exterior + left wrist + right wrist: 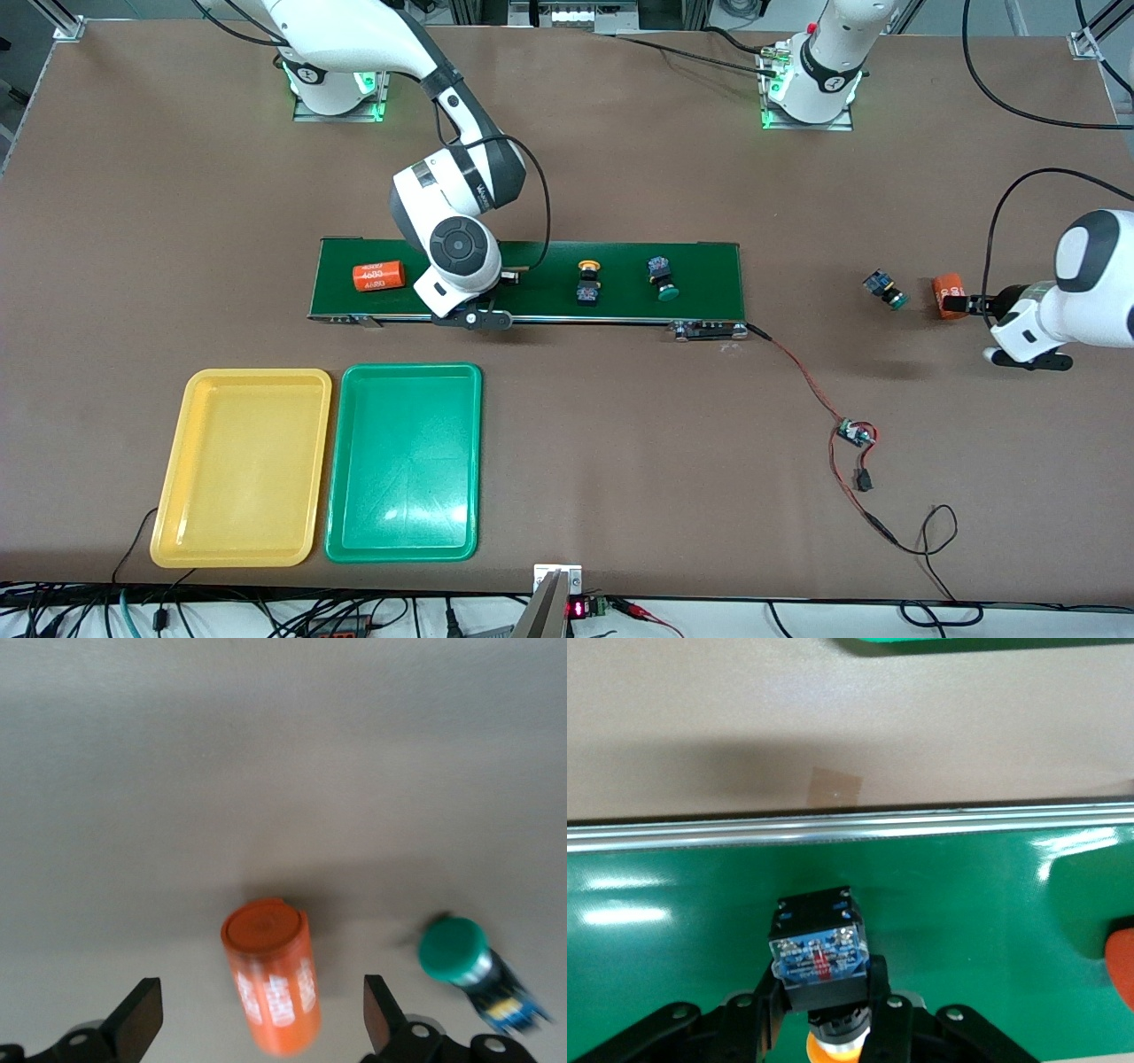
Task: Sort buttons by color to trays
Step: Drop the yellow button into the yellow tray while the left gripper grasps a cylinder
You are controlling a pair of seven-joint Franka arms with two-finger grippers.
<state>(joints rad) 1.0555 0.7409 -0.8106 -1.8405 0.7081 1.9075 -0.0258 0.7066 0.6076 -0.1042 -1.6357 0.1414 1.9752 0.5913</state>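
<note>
My right gripper (824,1014) is shut on a yellow-capped button (818,957), which rests on the dark green belt (966,904). In the front view the wrist hides that button and most of the right gripper (511,276). Another yellow-capped button (588,282) and a green-capped button (661,276) stand farther along the belt. A second green-capped button (886,290) (461,957) lies on the table by the left arm's end. My left gripper (961,304) (261,997) is open near an orange cylinder (273,979). The yellow tray (241,467) and green tray (405,461) hold nothing.
A second orange cylinder (378,276) lies on the belt (709,283) toward the right arm's end. A red wire runs from the belt to a small circuit board (854,433) on the table. The trays sit side by side, nearer the front camera than the belt.
</note>
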